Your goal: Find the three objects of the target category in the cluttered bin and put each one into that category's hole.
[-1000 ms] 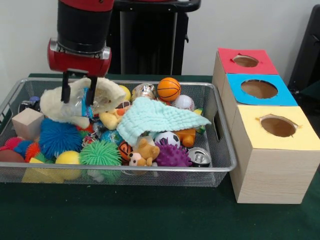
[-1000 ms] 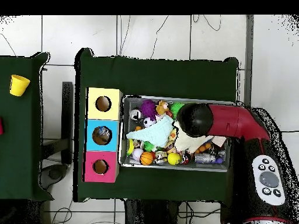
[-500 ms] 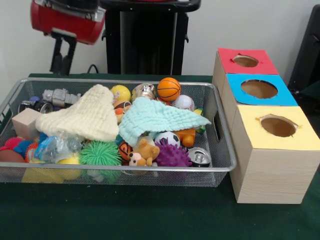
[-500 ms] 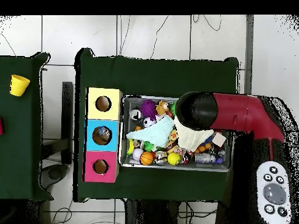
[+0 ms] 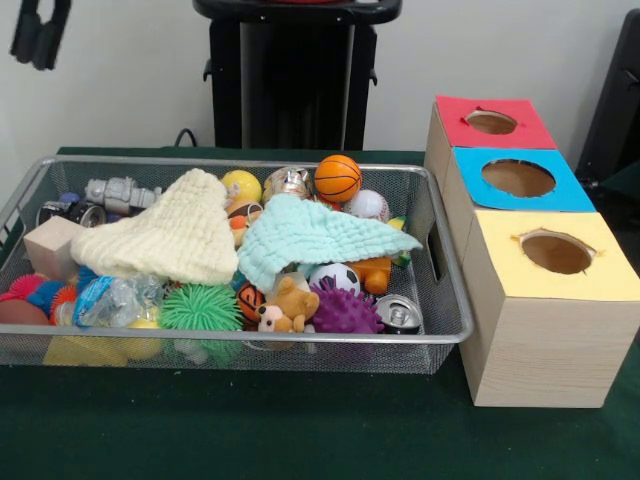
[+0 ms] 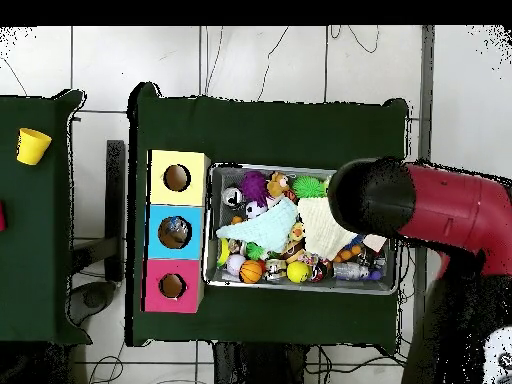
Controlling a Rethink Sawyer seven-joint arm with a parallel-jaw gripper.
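Note:
The wire mesh bin [image 5: 250, 160] is full of toys and also shows in the overhead view [image 6: 300, 168]. A crushed clear bottle with a blue label [image 5: 110, 298] lies at its front left, partly under a cream cloth [image 5: 165, 238]. A silver toy, possibly a robot, lies at the back left. My gripper [image 5: 40, 35] is high above the bin's left end, only partly in view, with nothing hanging from it. The blue-surround hole [image 5: 518, 178] is the middle box on the right and shows in the overhead view [image 6: 175, 232].
A mint cloth [image 5: 320, 235] covers the bin's middle. Balls, a teddy [image 5: 290, 305], a wooden block [image 5: 55, 245] and metal cans [image 5: 400, 313] lie around it. Red-surround [image 5: 491, 122] and yellow-surround [image 5: 556, 252] holes flank the blue one. My arm [image 6: 375, 198] hangs over the bin's right end in the overhead view.
My gripper rose out of the bin from the cream cloth and drew away up to the left. The clear bottle it was at dropped to the front left. The cloth settled flat.

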